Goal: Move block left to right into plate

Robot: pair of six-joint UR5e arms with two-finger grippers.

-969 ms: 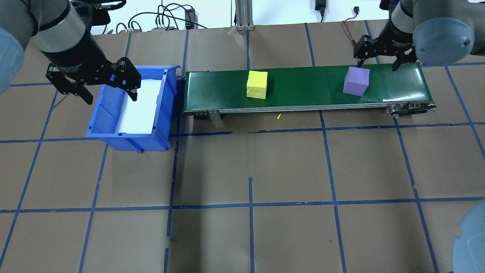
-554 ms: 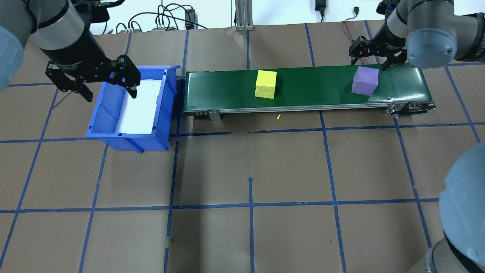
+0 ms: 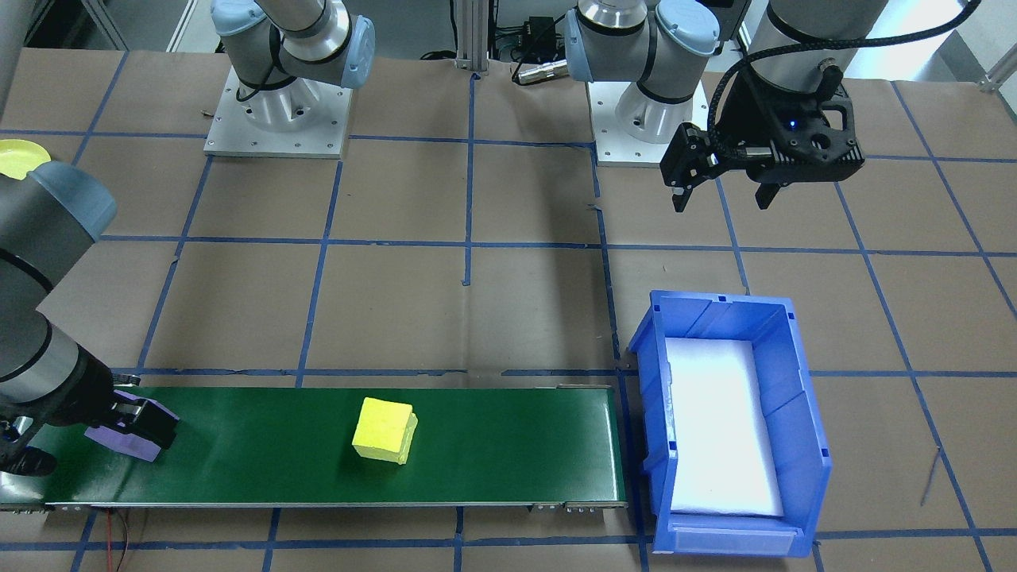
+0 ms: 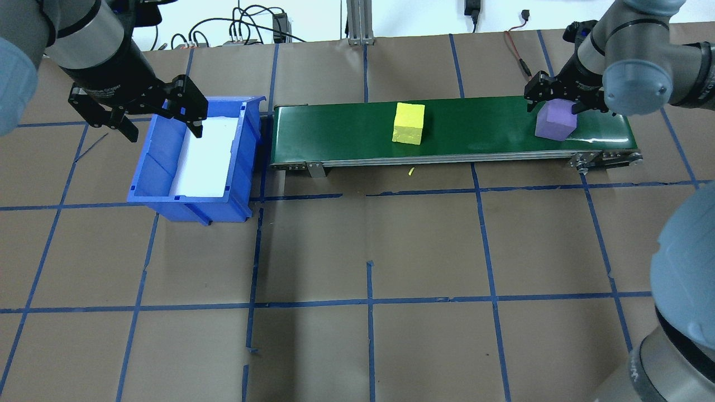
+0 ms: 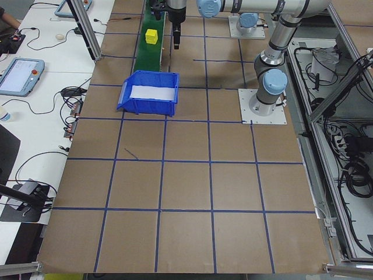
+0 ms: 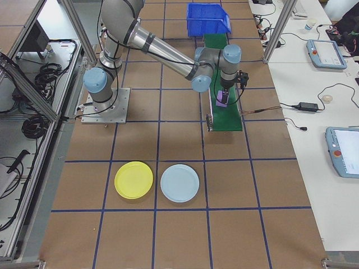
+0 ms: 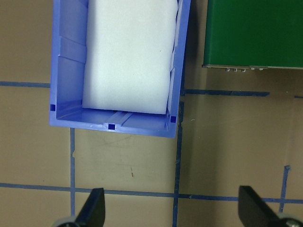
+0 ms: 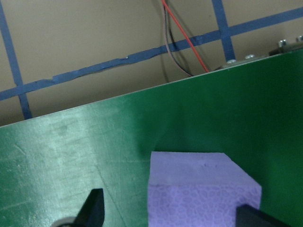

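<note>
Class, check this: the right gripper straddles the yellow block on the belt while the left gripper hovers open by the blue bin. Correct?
Not quite. The right gripper straddles the purple block, as the overhead view shows; the yellow block sits alone mid-belt. The left gripper does hover open by the blue bin.

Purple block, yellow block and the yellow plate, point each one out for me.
purple block (image 4: 553, 124), overhead exterior view, on its top face.
yellow block (image 4: 409, 116), overhead exterior view, on its top face.
yellow plate (image 6: 133, 180), exterior right view, on its flat centre.
</note>
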